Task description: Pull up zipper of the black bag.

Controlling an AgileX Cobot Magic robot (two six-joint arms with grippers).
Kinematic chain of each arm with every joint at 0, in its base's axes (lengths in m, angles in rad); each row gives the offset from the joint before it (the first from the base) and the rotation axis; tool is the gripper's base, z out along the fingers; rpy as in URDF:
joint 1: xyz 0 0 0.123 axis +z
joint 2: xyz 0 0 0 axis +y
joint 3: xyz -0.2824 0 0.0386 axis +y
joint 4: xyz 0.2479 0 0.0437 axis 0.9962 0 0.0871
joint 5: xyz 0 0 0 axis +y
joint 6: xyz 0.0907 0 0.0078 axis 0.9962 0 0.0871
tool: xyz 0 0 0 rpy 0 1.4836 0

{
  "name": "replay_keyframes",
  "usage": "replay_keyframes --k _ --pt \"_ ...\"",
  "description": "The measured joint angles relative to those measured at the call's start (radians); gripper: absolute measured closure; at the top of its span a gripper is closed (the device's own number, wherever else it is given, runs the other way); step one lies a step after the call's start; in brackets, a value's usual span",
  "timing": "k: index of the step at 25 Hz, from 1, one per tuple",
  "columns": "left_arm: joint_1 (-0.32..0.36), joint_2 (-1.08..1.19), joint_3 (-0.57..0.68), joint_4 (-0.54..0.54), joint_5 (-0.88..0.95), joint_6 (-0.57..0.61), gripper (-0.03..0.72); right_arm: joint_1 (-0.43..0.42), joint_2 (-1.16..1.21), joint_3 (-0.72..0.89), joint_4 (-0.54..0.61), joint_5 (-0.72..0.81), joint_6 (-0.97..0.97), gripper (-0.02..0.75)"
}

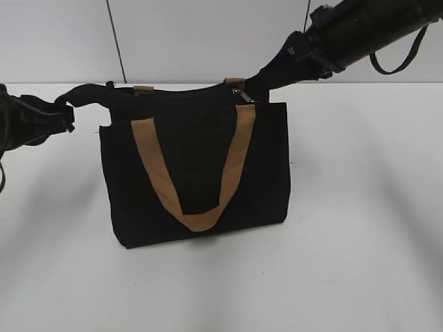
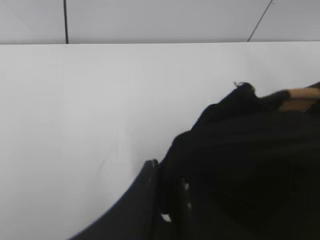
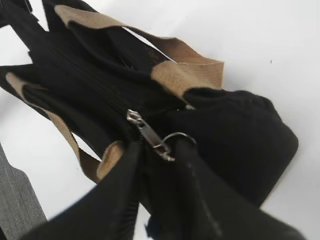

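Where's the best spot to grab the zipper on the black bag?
Grip the zipper by its flat metal pull tab, at the ring end, coming from the bag's right end. The tab lies along the zip line and points toward the right gripper, so the jaws can close across it.

Both arms are black throughout, with rounded, matt housings; the right arm's body behind its end effector (image 1: pixel 257 81) is a thick dark cylinder with a small pale marking and a loop of black cable hanging from it. The left end effector (image 1: pixel 82 95) ends in broad, blocky black fingers. The right end effector's fingers (image 3: pixel 125 195) are broad, curved and matt black.
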Motion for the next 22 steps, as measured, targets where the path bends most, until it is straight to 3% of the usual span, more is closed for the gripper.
replay_keyframes --k 4,7,11,15,19,22 --pt "-0.040 0.000 0.000 0.000 0.013 -0.057 0.451 0.008 -0.039 0.000 -0.021 0.001 0.006 0.323" --pt "-0.060 -0.011 0.000 -0.005 0.078 -0.117 0.323 0.010 -0.068 0.000 -0.059 0.008 0.031 0.269" --pt "-0.086 -0.064 -0.013 -0.038 0.232 -0.149 0.284 0.010 -0.116 0.000 -0.154 0.042 0.098 0.255" --pt "-0.114 -0.126 -0.066 -0.167 0.436 -0.158 0.278 0.010 -0.152 0.000 -0.237 0.082 0.176 0.253" --pt "-0.181 -0.185 -0.131 -0.250 0.627 -0.148 0.277 0.010 -0.197 0.004 -0.277 0.103 0.212 0.253" --pt "-0.245 -0.240 -0.187 -0.336 0.758 -0.074 0.287 0.010 -0.245 0.041 -0.281 0.102 0.217 0.253"
